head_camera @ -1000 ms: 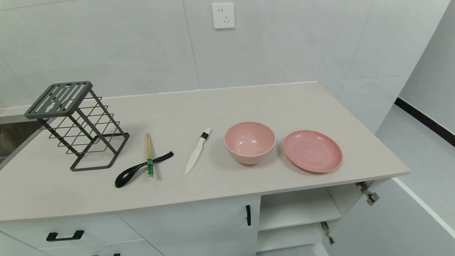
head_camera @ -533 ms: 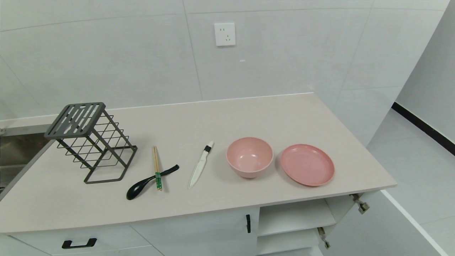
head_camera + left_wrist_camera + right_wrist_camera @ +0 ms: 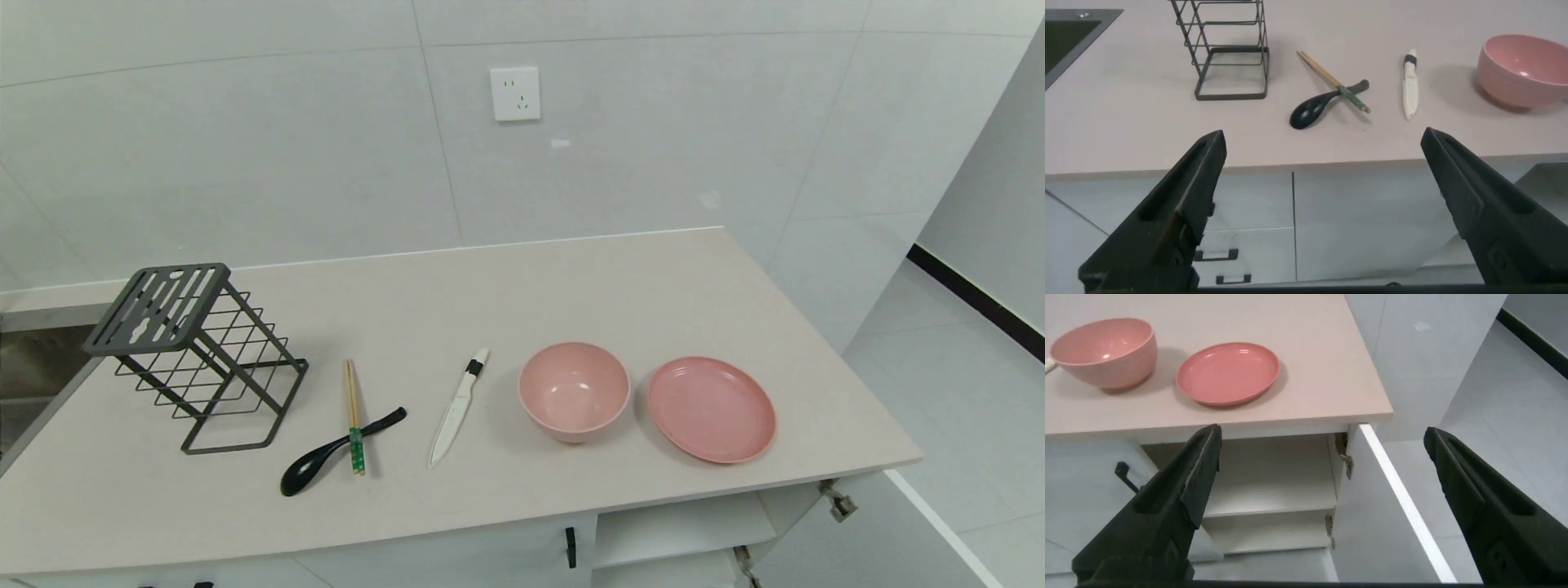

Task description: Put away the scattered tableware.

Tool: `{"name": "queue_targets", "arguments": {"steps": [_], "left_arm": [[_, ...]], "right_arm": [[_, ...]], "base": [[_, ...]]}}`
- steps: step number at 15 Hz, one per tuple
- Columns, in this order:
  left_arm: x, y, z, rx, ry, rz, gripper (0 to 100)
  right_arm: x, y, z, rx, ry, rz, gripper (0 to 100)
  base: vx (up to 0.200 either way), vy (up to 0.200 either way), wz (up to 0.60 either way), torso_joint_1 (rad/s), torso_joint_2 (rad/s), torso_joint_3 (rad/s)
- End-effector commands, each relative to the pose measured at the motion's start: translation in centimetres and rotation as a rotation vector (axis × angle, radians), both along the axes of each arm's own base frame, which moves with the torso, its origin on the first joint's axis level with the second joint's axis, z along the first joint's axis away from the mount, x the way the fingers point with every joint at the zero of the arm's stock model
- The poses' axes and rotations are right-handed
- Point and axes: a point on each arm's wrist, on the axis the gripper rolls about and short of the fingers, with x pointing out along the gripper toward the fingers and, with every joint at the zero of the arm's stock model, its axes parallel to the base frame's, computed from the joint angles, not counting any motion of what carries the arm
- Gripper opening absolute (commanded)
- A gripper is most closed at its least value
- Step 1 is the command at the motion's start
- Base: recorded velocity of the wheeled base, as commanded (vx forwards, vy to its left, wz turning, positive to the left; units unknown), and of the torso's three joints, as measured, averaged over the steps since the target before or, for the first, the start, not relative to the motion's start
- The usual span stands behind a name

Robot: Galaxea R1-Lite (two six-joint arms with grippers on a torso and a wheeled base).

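head view | beige counter [image 3: 620,294] bears bowl [image 3: 574,392] | tiled wall [image 3: 245,147] (one socket [image 3: 515,94])

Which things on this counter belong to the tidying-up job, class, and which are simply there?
Job: pink bowl, pink plate, white knife, chopsticks, black spoon; probably as storage, wire rack and open cupboard.
Simply there: wall socket, sink.

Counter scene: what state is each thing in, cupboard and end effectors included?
Rack: upright, empty.
Spoon: lying flat.
Chopsticks: lying across spoon handle.
Knife: lying flat.
Bowl: upright, empty.
Plate: flat, empty.
Cabinet door: open.
Left end effector: open, empty.
Right end effector: open, empty.
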Motion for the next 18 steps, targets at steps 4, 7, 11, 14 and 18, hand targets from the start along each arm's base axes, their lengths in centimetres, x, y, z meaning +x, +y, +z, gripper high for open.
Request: {"name": "queue_targets", "arguments": {"steps": [4, 7, 11, 14, 18], "left_arm": [[0.0, 0.0, 0.0, 0.000, 0.000, 0.001, 100], [0.0, 0.0, 0.0, 0.000, 0.000, 0.001, 100], [0.0, 0.0, 0.0, 0.002, 0.000, 0.000, 100], [0.0, 0.0, 0.0, 0.002, 0.002, 0.000, 100], [0.0, 0.0, 0.0, 0.000, 0.001, 0.000, 100]], "right_arm": [[0.0, 0.0, 0.0, 0.002, 0.001, 0.000, 100], [0.0, 0.0, 0.0, 0.008, 0.001, -0.007, 100], [0.0, -0.1, 0.9, 0.030, -0.089, -0.053, 100], [-0.1, -0.1, 2.6, 0.019, -0.155, -0.030, 100], [1.9, 0.2, 5.8, 0.015, -0.010, 0.085, 100]], "base": [[0.200, 0.000, 0.00, 0.005, 0.00, 0.002], [0.067, 0.000, 0.00, -0.002, 0.00, 0.002], [0.000, 0.000, 0.00, 0.000, 0.00, 0.000], [0.000, 0.000, 0.00, 0.000, 0.00, 0.000], [0.000, 0.000, 0.00, 0.000, 0.00, 0.000]]}}
